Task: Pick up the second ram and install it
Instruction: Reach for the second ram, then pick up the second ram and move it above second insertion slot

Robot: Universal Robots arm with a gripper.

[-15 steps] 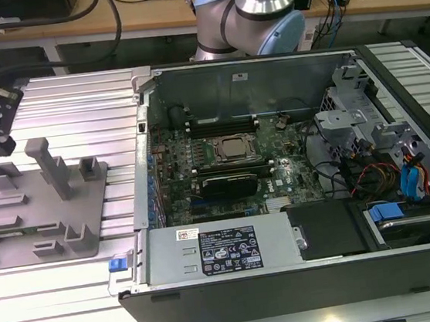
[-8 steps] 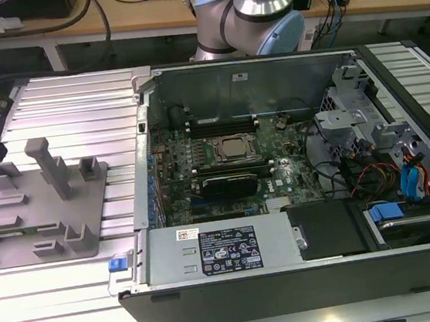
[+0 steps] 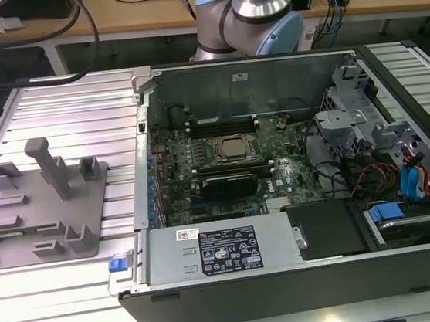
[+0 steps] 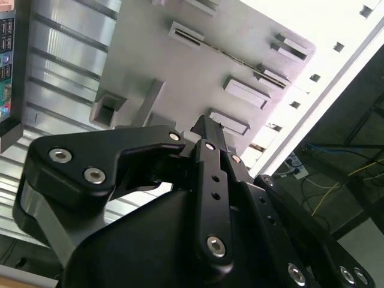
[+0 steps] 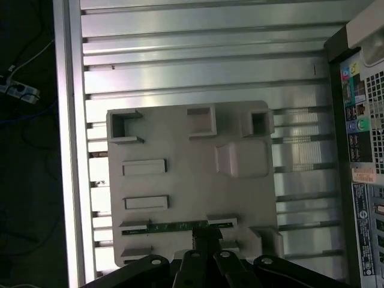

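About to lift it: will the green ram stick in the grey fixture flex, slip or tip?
The ram stick looks like a thin circuit board: probably stiff and light. It seems to stand on edge in the grey fixture, where the slots at its ends keep it from tipping. Its narrow edge probably gives little grip area.

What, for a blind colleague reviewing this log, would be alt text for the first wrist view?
A black robot gripper is poised at one end of a long, thin green circuit-board ram stick lying in a grey plastic fixture plate. The plate sits on a ribbed aluminium table, beside a computer case's port panel.
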